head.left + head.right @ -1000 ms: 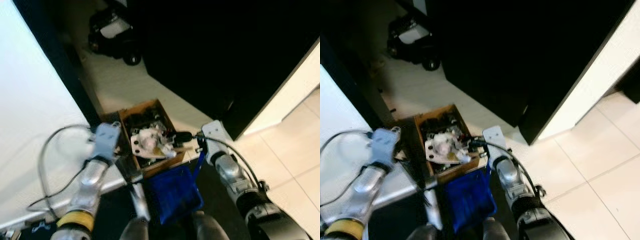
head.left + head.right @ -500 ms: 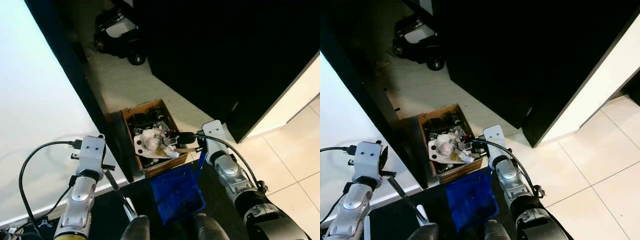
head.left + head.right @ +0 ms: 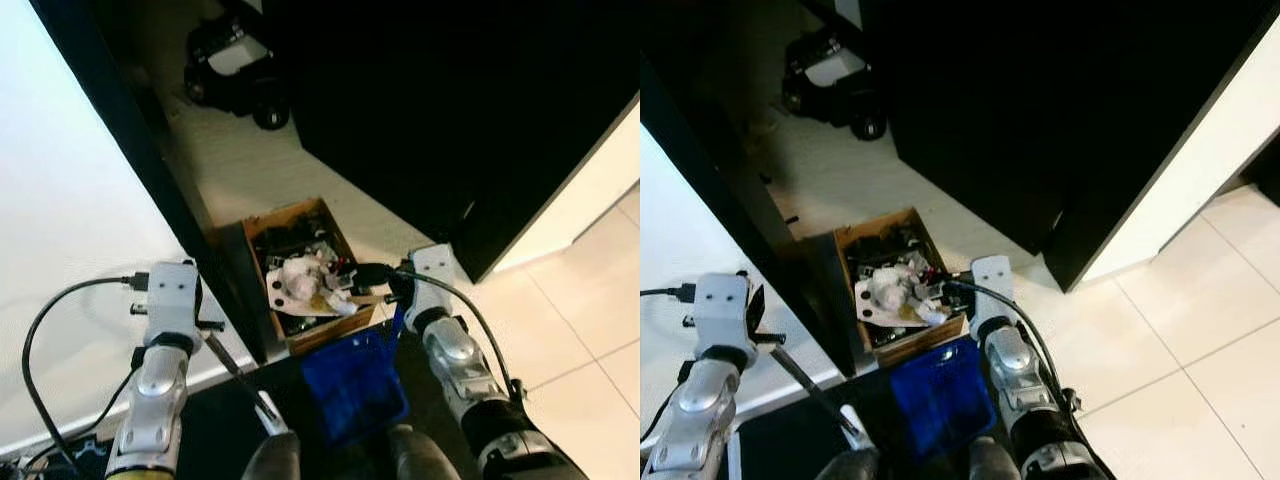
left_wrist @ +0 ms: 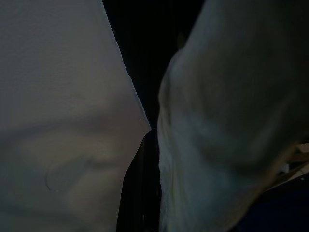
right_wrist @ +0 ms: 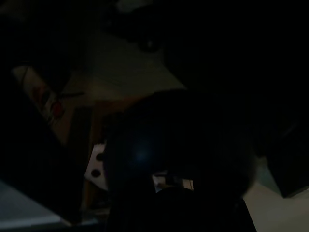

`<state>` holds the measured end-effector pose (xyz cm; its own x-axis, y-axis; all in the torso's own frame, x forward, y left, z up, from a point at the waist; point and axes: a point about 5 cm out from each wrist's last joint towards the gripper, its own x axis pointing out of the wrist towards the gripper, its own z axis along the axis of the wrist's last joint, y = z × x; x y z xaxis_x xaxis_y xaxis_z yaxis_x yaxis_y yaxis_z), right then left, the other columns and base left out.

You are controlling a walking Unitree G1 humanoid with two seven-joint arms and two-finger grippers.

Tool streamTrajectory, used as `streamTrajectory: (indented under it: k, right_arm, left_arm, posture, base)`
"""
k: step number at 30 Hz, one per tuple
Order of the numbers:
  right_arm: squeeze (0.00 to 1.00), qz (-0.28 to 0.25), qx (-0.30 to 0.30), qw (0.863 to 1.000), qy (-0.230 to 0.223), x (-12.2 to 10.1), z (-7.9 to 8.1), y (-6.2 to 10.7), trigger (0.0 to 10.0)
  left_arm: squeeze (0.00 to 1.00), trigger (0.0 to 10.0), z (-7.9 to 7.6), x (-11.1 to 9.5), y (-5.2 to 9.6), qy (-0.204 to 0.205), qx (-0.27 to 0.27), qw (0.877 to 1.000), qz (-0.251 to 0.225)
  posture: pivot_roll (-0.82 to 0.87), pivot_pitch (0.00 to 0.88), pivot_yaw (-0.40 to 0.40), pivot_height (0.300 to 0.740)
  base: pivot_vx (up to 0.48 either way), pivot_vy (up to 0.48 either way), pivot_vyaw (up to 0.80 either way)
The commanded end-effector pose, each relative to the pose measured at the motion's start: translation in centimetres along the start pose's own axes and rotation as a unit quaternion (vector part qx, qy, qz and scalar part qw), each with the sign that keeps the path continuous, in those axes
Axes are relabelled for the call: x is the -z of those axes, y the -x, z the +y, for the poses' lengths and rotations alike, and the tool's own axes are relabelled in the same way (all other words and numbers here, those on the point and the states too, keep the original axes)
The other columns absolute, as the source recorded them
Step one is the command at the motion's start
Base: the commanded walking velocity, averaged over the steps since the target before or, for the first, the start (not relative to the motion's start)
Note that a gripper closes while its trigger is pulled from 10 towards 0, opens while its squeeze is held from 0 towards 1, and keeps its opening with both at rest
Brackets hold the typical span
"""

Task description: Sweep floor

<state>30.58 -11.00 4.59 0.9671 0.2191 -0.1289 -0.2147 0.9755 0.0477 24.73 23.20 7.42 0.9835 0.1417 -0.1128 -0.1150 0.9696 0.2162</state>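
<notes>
dustpan tipping into the box

left gripper (image 3: 215, 335) grips a thin brush handle (image 3: 240, 375) that slants toward 5 o'clock. box (image 3: 300, 275) of rubbish sits on the floor (image 3: 235, 165) at centre. right gripper (image 3: 375, 275) grips the dustpan (image 3: 352, 385) handle. the blue pan hangs at 6 o'clock from it, touching the box's near edge. to empty well, lift the pan's rear and keep its lip over the box.

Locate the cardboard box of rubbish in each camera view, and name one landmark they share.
Left eye: cardboard box just below centre.
Right eye: left of centre.
Left wrist: cannot make it out.
Right wrist: dim, its brown wall left of centre.
Shared landmark: blue dustpan beside it.
</notes>
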Motion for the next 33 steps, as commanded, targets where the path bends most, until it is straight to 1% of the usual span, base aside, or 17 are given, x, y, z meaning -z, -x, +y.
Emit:
streamTrajectory:
  k: [1, 4, 5, 8, 10, 11, 12, 14, 15, 18, 21, 22, 24, 26, 29, 30, 33]
  right_arm:
    - [0.0, -0.003, 0.0, 0.999, -0.05, -0.1, 0.1, 0.0, 10.0]
    - [0.0, -0.007, 0.001, 0.999, -0.048, -0.3, -0.1, 0.0, 10.0]
    - [0.0, -0.012, 0.003, 0.999, -0.046, -0.5, -0.5, 0.1, 10.0]
    - [0.0, -0.019, -0.014, 0.999, -0.031, -1.0, -1.1, 0.7, 10.0]
    - [0.0, -0.017, -0.028, 0.999, -0.025, -0.9, -1.0, 1.0, 10.0]
    - [0.0, -0.012, -0.044, 0.999, -0.018, -0.7, -0.9, 1.3, 10.0]
    - [0.0, -0.012, -0.044, 0.999, -0.018, -0.7, -0.9, 1.3, 10.0]
    - [0.0, 0.002, -0.081, 0.997, 0.003, -0.2, -0.5, 1.9, 10.0]
    - [0.0, 0.002, -0.081, 0.997, 0.003, -0.2, -0.5, 1.9, 10.0]
    - [0.0, 0.005, -0.091, 0.996, 0.007, -0.2, -0.5, 1.9, 10.0]
    - [0.0, 0.003, -0.089, 0.996, 0.006, -0.4, -0.6, 1.7, 10.0]
    - [0.0, 0.002, -0.083, 0.997, 0.003, -0.7, -0.6, 1.3, 10.0]
    - [0.0, 0.004, -0.079, 0.997, 0.001, -0.8, -0.6, 1.2, 10.0]
    - [0.0, 0.005, -0.078, 0.997, 0.001, -0.9, -0.6, 1.2, 10.0]
    - [0.0, 0.021, -0.05, 0.999, 0.003, -0.5, -1.2, 1.0, 10.0]
    - [0.0, 0.021, -0.05, 0.999, 0.003, -0.5, -1.2, 1.0, 10.0]
    - [0.0, 0.027, -0.03, 0.999, -0.011, -0.4, -1.5, 0.7, 10.0]
  left_arm:
    - [0.0, 10.0, -0.3, -0.6, 0.0, 0.008, 0.003, 1.0, -0.005]
    - [0.0, 10.0, -0.3, -0.7, 0.1, 0.008, 0.004, 1.0, -0.006]
    - [0.0, 10.0, -0.3, -0.8, 0.2, 0.005, 0.002, 1.0, -0.007]
    - [0.0, 10.0, -0.1, -1.0, 0.6, 0.002, -0.005, 1.0, -0.009]
    - [0.0, 10.0, 0.0, -1.0, 0.7, 0.002, -0.008, 1.0, -0.01]
    - [0.0, 10.0, 0.1, -1.1, 0.8, 0.001, -0.009, 1.0, -0.011]
    - [0.0, 10.0, 0.1, -1.1, 0.8, 0.001, -0.009, 1.0, -0.011]
    - [0.0, 10.0, 0.4, -1.4, 0.9, -0.01, -0.012, 1.0, -0.016]
    - [0.0, 10.0, 0.4, -1.4, 0.9, -0.01, -0.012, 1.0, -0.016]
    - [0.0, 10.0, 1.2, -1.8, 0.8, -0.017, -0.025, 0.999, -0.022]
    - [0.0, 10.0, 1.5, -1.9, 0.8, -0.015, -0.031, 0.999, -0.023]
    - [0.0, 10.0, 2.1, -2.0, 0.9, -0.015, -0.04, 0.999, -0.025]
    - [0.0, 10.0, 2.3, -2.0, 1.1, -0.016, -0.044, 0.999, -0.023]
    - [0.0, 10.0, 2.4, -1.9, 1.1, -0.016, -0.045, 0.999, -0.022]
    - [0.0, 10.0, 2.4, -1.6, 1.2, -0.021, -0.045, 0.999, -0.018]
    - [0.0, 10.0, 2.4, -1.6, 1.2, -0.021, -0.045, 0.999, -0.018]
    - [0.0, 10.0, 1.9, -1.3, 1.4, -0.022, -0.039, 0.999, -0.015]
  posture:
    - [0.14, 0.098, 0.013, 0.74]
    - [0.14, 0.098, 0.01, 0.74]
    - [0.15, 0.096, 0.005, 0.74]
    - [0.16, 0.092, -0.005, 0.74]
    - [0.16, 0.092, -0.005, 0.74]
    - [0.16, 0.092, -0.008, 0.74]
    - [0.16, 0.092, -0.008, 0.74]
    - [0.16, 0.088, -0.016, 0.74]
    - [0.16, 0.088, -0.016, 0.74]
    - [0.17, 0.082, -0.023, 0.74]
    - [0.18, 0.077, -0.025, 0.74]
    - [0.18, 0.066, -0.028, 0.74]
    - [0.19, 0.057, -0.029, 0.74]
    - [0.19, 0.057, -0.029, 0.74]
    - [0.19, 0.039, -0.029, 0.74]
    - [0.19, 0.039, -0.029, 0.74]
    - [0.19, 0.023, -0.026, 0.74]
  base:
    - [0.0, 0.0, 0.0]
    - [0.0, 0.0, 0.0]
    - [0.0, 0.0, 0.0]
    - [0.0, 0.0, 0.0]
    - [0.0, 0.0, 0.0]
    - [0.0, 0.0, 0.0]
    - [0.0, 0.0, 0.0]
    - [0.0, 0.0, 0.0]
    - [0.0, 0.0, 0.0]
    - [0.0, 0.0, 0.0]
    - [0.0, 0.0, 0.0]
    - [0.0, 0.0, 0.0]
    - [0.0, 0.0, 0.0]
    - [0.0, 0.0, 0.0]
    - [0.0, 0.0, 0.0]
    - [0.0, 0.0, 0.0]
    - [0.0, 0.0, 0.0]
